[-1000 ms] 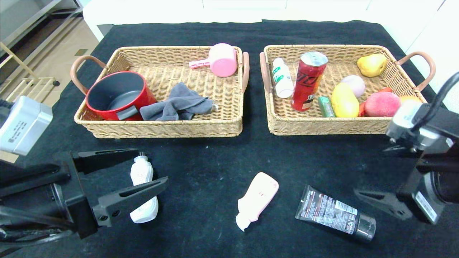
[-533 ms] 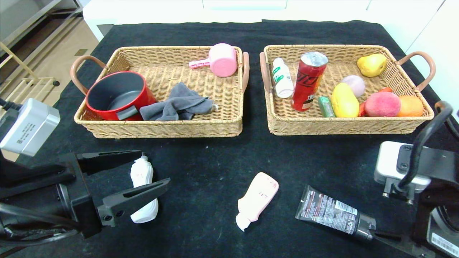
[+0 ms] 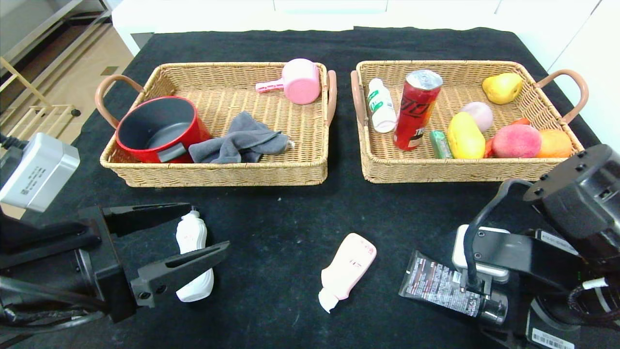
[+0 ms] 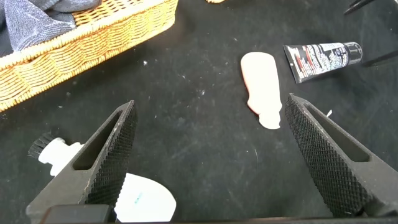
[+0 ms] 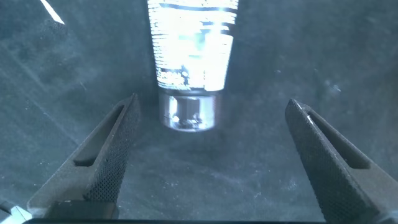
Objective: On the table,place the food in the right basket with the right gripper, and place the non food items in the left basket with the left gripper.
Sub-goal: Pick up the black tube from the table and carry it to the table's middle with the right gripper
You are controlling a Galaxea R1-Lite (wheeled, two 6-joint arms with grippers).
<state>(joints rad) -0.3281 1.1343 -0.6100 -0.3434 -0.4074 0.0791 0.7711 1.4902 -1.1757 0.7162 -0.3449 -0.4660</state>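
One finger over white curvy bottle [image 3: 193,257], left gripper [image 3: 193,232]

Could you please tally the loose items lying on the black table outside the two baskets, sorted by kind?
Bottles: 1, the white curvy bottle, under one finger of the open left gripper.
Tubes: 2, the pale pink squeeze tube and the dark printed tube, whose grey cap faces the open right gripper.
Total: 3
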